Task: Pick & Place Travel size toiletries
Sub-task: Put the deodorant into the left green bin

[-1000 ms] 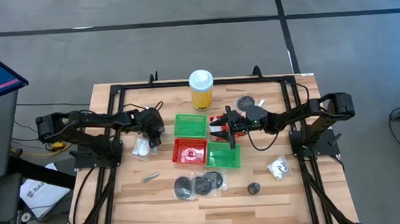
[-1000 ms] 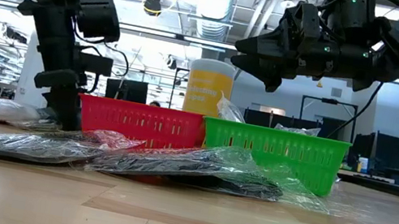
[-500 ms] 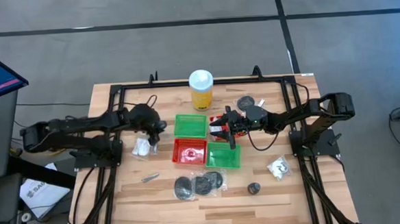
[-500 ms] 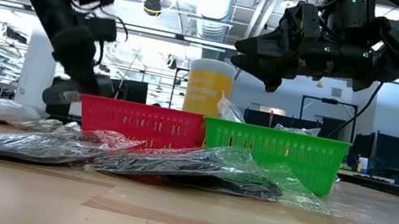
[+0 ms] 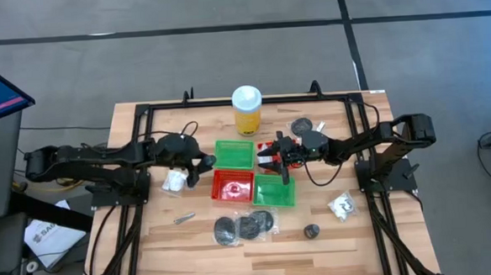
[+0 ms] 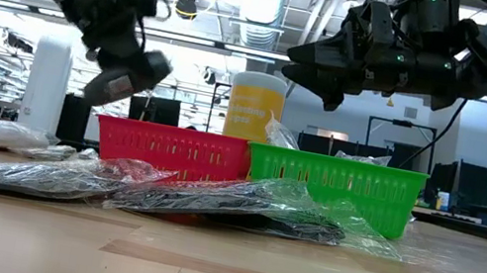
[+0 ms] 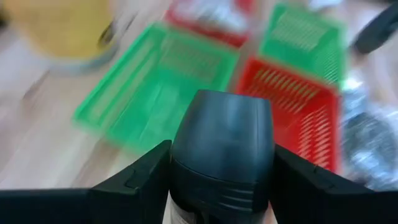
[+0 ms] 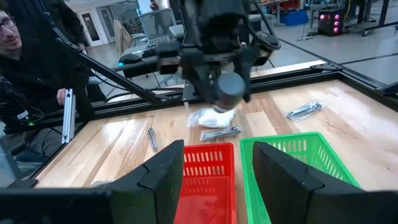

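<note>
Wooden slats form the surface (image 5: pixel 385 231), with an open workshop beyond it. The left pincer (image 5: pixel 203 162) is clenched on a black round piece (image 7: pixel 222 149), held by its sides in the air just beside the red basket (image 5: pixel 217 189) and the nearer green basket (image 5: pixel 234 141). The piece looks light, stiff and smooth, so it is likely slippery; a grip across its curved wall suits it. Further out, a white packet (image 5: pixel 173 182) lies beside that arm, and bagged black discs (image 5: pixel 243 227) lie at the front. These are soft and crinkly, best pinched at a bunched edge. The right pincer (image 5: pixel 266 162) hovers spread and empty over the baskets.
</note>
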Action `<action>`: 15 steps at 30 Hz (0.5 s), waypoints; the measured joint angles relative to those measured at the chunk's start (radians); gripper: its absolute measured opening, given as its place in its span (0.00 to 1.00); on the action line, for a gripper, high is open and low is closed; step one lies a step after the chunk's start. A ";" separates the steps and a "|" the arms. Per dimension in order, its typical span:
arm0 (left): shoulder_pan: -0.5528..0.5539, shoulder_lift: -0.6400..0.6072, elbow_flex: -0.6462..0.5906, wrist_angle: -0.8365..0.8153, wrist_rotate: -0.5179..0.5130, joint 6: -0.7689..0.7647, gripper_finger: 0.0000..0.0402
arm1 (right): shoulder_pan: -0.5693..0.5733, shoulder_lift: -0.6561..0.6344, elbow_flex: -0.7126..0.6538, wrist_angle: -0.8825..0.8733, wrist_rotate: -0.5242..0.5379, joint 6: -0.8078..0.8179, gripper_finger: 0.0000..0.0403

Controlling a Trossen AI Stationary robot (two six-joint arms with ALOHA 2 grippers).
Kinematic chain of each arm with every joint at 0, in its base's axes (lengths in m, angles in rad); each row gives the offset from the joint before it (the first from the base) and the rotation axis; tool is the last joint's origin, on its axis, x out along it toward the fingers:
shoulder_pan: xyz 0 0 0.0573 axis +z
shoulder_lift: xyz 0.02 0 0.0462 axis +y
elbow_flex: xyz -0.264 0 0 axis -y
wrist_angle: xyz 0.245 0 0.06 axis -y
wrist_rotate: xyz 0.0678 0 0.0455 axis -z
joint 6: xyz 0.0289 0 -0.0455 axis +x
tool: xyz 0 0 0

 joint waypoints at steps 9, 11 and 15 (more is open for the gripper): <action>-0.096 0.000 0.000 0.112 -0.091 -0.013 0.51 | 0.004 0.000 0.000 0.000 0.000 0.000 0.44; -0.097 0.000 0.000 0.119 -0.113 -0.013 0.51 | 0.004 0.000 0.000 0.000 0.000 0.000 0.44; -0.097 0.000 0.000 0.176 -0.115 -0.012 0.51 | 0.005 0.000 0.000 0.000 0.000 0.000 0.44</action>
